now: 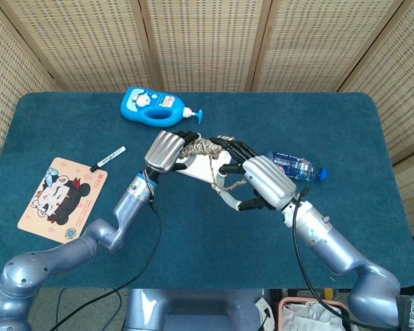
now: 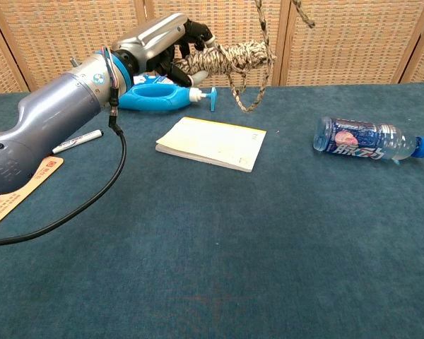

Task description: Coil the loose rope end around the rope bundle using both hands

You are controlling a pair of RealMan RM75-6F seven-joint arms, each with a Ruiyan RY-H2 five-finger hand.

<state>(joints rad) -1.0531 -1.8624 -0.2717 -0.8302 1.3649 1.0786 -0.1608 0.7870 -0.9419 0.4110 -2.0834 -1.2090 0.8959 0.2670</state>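
— Above the tabletop (image 1: 69,124), held up off it, is the mottled beige-and-brown braided rope bundle (image 2: 230,56); the left hand (image 1: 167,149) has its dark fingers wrapped round the bundle's near end, so the rest sticks out past its fingertips toward the right hand (image 1: 257,181).

— And the loose rope end (image 2: 258,49)?

— It loops down from the bundle's far tip and climbs out of the top of the chest view. From the head view it runs under the right hand, just beside the bundle. That hand's fingers are curled about the strand, but I cannot tell whether they pinch it or merely cradle it.

— How will it handle?

— Light, soft and limp, I'd judge. The strand will sag and slip unless kept taut. The braid looks rough, so it should grip itself once wound.

— Where to hold?

— Bundle at one end, as now; the strand close to the bundle.
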